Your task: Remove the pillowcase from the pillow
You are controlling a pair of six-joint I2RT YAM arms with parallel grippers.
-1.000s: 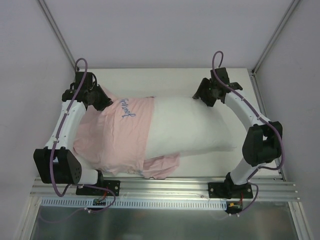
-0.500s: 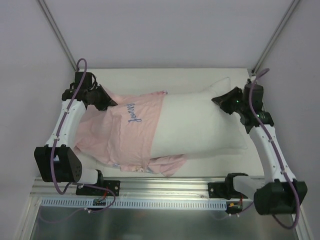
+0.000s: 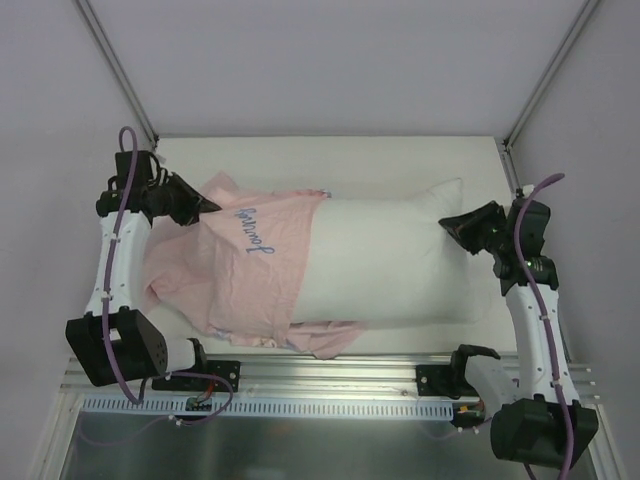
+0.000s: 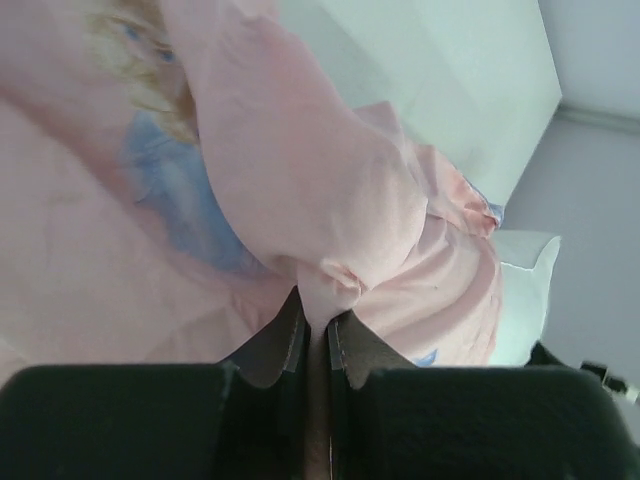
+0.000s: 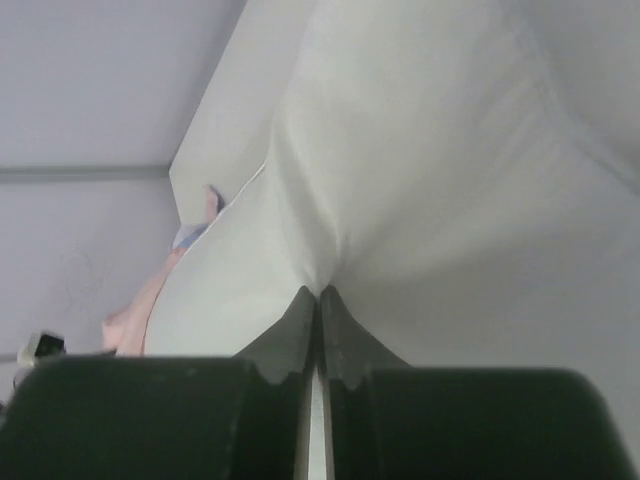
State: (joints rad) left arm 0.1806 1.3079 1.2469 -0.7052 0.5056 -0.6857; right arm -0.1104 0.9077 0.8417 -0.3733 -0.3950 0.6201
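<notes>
Two arms flank the pillow, which lies lengthwise across the middle of the white table. I see a plump, smooth white rectangle with a pointed corner at its far right. Its right half is bare. Its left half sits inside the pillowcase, a thin pink fabric, slack and creased, with dark cursive lettering near its open edge. A loose pink flap spills out from under the pillow's near edge.

My left gripper is at the far left corner of the pillowcase. From the left wrist camera its black jaws are nearly together with a pinch of pink cloth caught between them. The fabric bunches into a soft rounded fold just above the tips. A blurred pale blue and yellow print shows on the cloth beside it.

My right gripper is at the pillow's right end, just below the pointed corner. The right wrist camera shows its jaws pressed together on a tuck of the white cover, with shallow creases fanning out from the pinch. The white material looks matte and tightly woven, stretched taut over the filling.
</notes>
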